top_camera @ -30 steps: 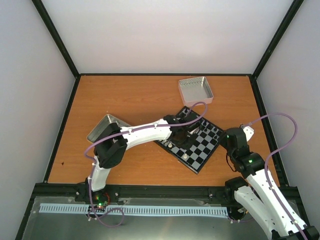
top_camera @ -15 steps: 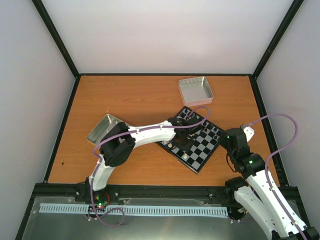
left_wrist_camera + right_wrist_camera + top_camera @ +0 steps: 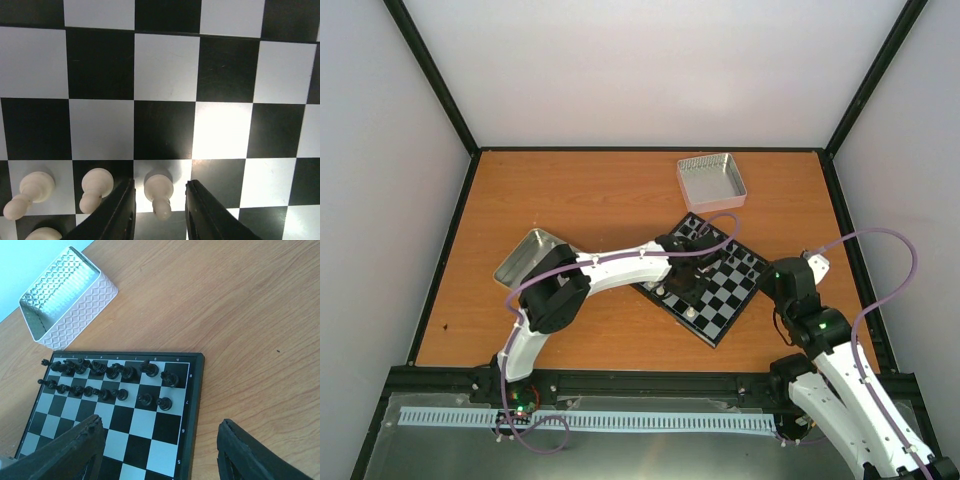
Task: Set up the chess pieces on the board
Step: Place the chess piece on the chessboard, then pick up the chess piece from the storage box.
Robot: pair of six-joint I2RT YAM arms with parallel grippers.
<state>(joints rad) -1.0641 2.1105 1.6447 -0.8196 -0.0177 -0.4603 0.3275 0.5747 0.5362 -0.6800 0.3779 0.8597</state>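
The left gripper (image 3: pixel 161 183) stands parted around a cream pawn (image 3: pixel 159 192) on the board (image 3: pixel 165 65), the right gripper (image 3: pixel 160 425) wide, empty; the light, slick, tippy pawn likely needs a neck pinch.

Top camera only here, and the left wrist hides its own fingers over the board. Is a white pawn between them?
Observer: Yes. A white pawn stands on a light square between the left gripper's fingers, with a gap on each side.
Operator: Any neighbours close by?
Observer: Two more white pawns stand in the same row, to its left in the left wrist view.
Operator: And the right gripper, is it carrying anything?
Observer: No. The right gripper is open and empty.
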